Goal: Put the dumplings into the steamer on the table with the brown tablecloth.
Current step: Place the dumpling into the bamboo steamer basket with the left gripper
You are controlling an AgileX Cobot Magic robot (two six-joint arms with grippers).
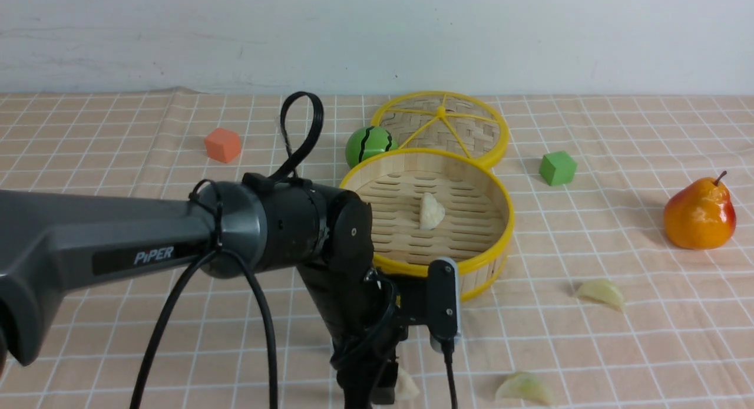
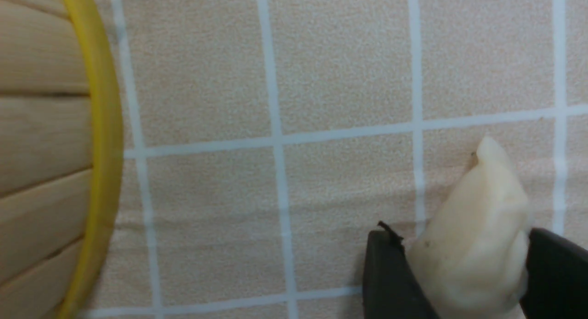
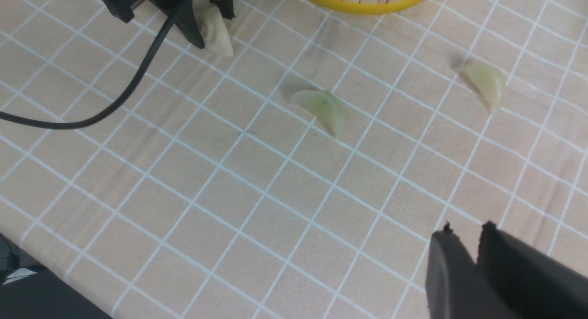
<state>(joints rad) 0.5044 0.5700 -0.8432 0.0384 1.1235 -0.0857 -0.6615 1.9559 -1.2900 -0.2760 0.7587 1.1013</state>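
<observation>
So the left gripper (image 2: 464, 264) is down near the front edge of the light brown tablecloth with the white grid (image 1: 106, 138). Its two black fingers (image 2: 390, 282) press against either side of a small cream-white pleated dumpling (image 2: 482, 204), so it's got that one pinched. Can't tell whether the dumpling is lifted clear of the cloth or resting on it. That spot is just in front of the round bamboo steamer with the yellow rims (image 1: 498, 217), outside it. Inside the steamer, a second cream-white dumpling (image 1: 431, 211) lies roughly mid-floor on the slats. The nearer pale greenish dumpling (image 1: 524, 389) sits on the cloth to the right of the left gripper. The farther pale greenish dumpling (image 1: 601, 292) is off the steamer's front right. The right gripper (image 3: 467, 229) hangs over bare cloth, jaws nearly together with just a thin slit and nothing in them. Behind the steamer there's the flat woven lid with yellow spokes (image 1: 442, 126) and a green ball with black stripes (image 1: 368, 145). Also scattered around are an orange cube (image 1: 222, 145) back left, a green cube (image 1: 557, 168) to the right, and an orange-yellow pear (image 1: 700, 214) far right.
</observation>
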